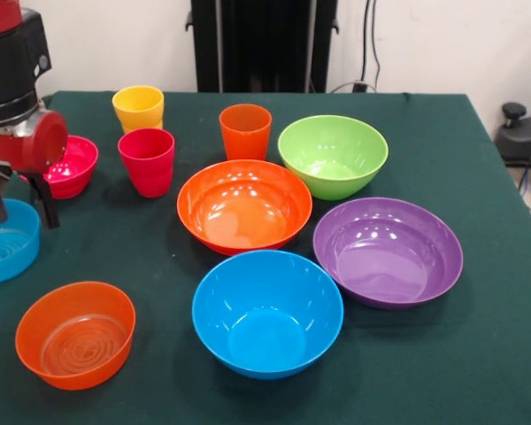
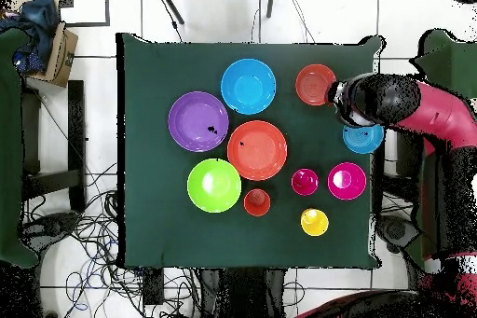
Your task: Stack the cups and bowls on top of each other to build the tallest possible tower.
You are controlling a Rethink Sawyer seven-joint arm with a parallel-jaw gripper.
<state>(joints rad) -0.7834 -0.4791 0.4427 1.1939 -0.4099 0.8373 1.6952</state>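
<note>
My gripper [image 1: 19,205] hangs open at the table's left side, its dark fingers [image 1: 44,197] spread above the gap between the small orange bowl and the small translucent blue bowl [image 1: 4,241]. Behind it is the small magenta bowl [image 1: 73,166]. The small translucent orange bowl [image 1: 75,335] sits near the front. The large bowls stand apart: orange [image 1: 244,205], lime green [image 1: 333,156], purple [image 1: 388,251], blue [image 1: 267,312]. The yellow cup [image 1: 138,108], red-pink cup [image 1: 147,161] and orange cup [image 1: 245,131] stand upright at the back. Nothing is nested, and no tower shows.
A dark green cloth [image 1: 478,354] covers the table [image 2: 149,230]. From above, my arm [image 2: 415,109] reaches in from the right edge and covers part of the small blue bowl [image 2: 365,139]. Cables lie on the floor [image 2: 84,240] beside the table.
</note>
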